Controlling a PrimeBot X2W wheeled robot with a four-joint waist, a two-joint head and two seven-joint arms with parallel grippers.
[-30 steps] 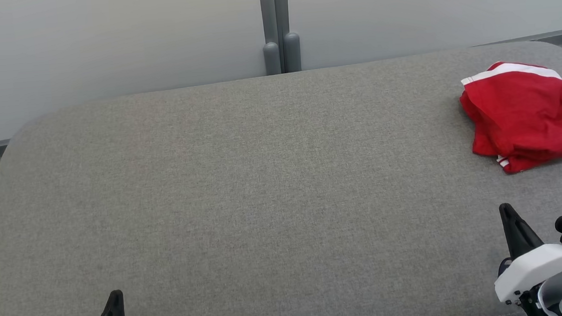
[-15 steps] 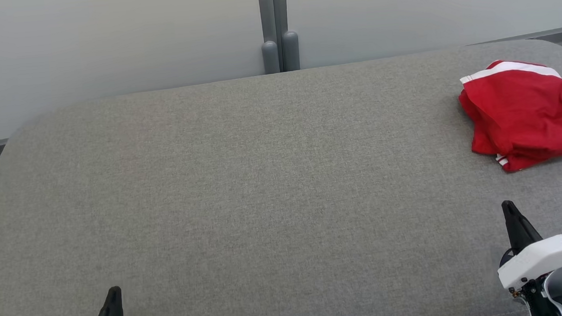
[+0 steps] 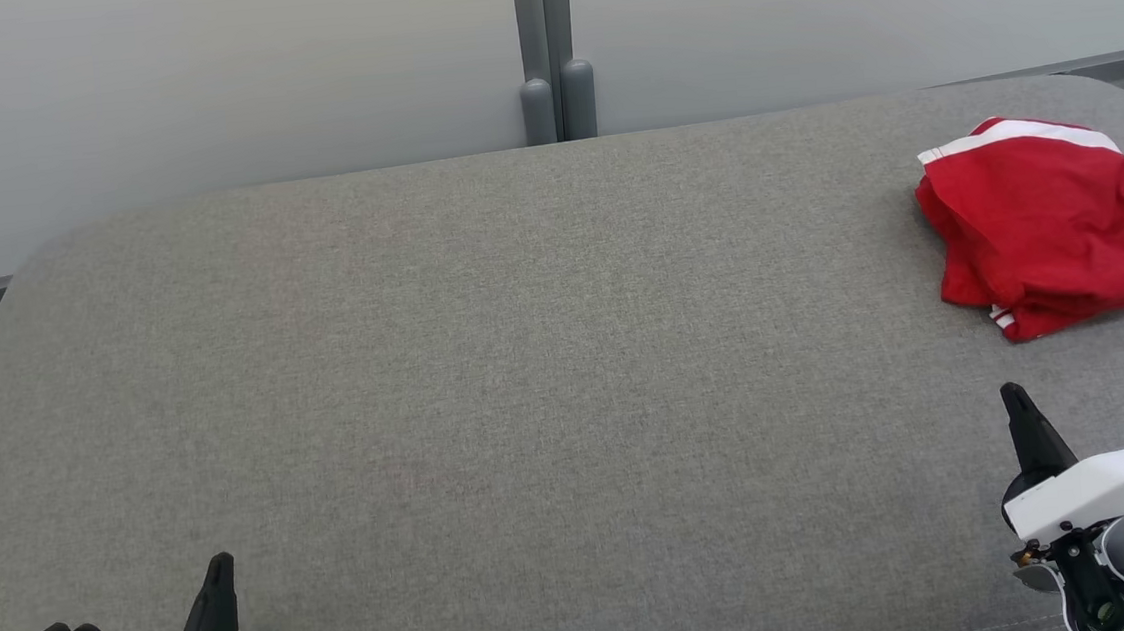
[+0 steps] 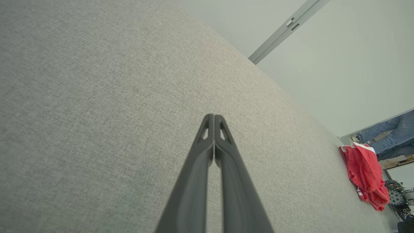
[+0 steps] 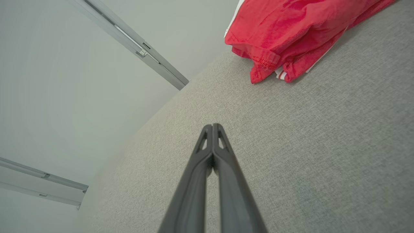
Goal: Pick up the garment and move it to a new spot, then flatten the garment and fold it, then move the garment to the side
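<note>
Head view: the red garment with white stripes lies in a loose, rumpled heap at the far right of the grey bench, running past the picture's right edge. The left fingers rise at the lower left and the right fingers at the lower right, both above bare fabric. The right pair is near the garment but apart from it. In each wrist view the pair is pressed together tip to tip, gripping nothing.

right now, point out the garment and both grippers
garment (image 3: 1057, 236): head view, middle of the red cloth
left gripper (image 4: 213, 115): left wrist view, tips of shut fingers
right gripper (image 5: 212, 125): right wrist view, tips of shut fingers
</note>
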